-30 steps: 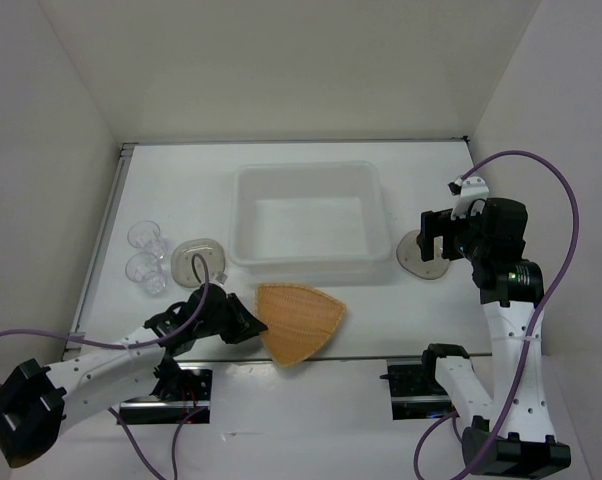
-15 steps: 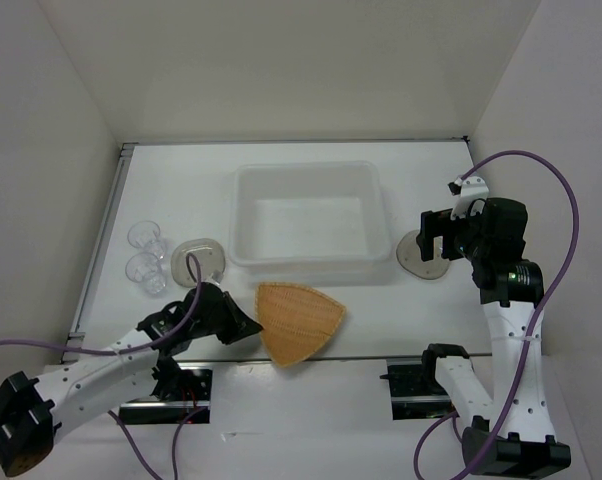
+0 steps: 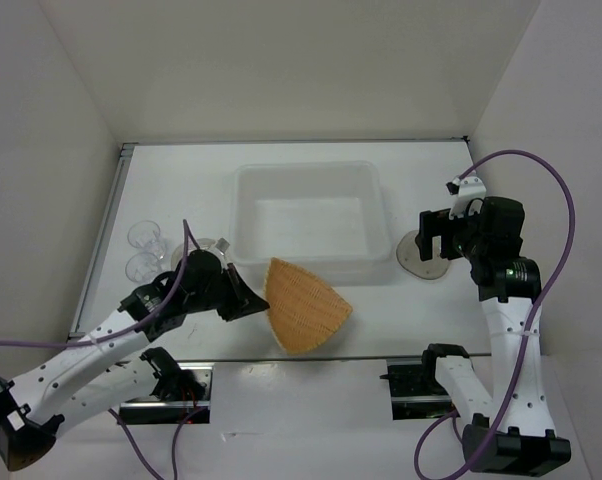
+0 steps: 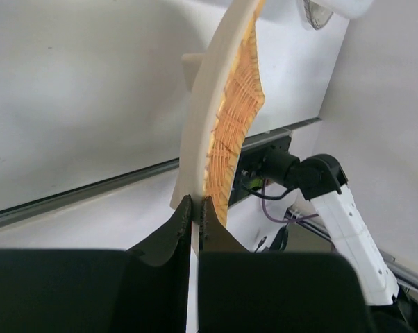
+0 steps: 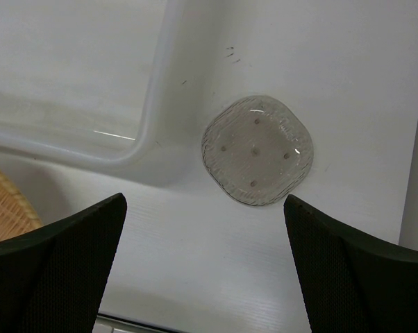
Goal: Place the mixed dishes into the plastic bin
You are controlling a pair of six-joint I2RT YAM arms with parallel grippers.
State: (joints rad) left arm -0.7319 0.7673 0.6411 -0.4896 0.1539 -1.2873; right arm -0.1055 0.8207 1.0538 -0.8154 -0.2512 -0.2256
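The left hand [image 4: 196, 208] is pressed onto the rim of the plate [image 3: 306, 308], pinching it between both fingers. The plate stands steeply tilted, woven face toward the right, just in front of the bin's [image 3: 309, 168] near wall; whether they touch I cannot tell. Two clear cups [image 3: 144, 252] stand on the counter [image 3: 181, 190], left of the bin. The right hand [image 5: 203, 201] is spread wide and hovers over a small grey dish [image 5: 257, 149], which lies flat on the counter just beside the bin's right near corner.
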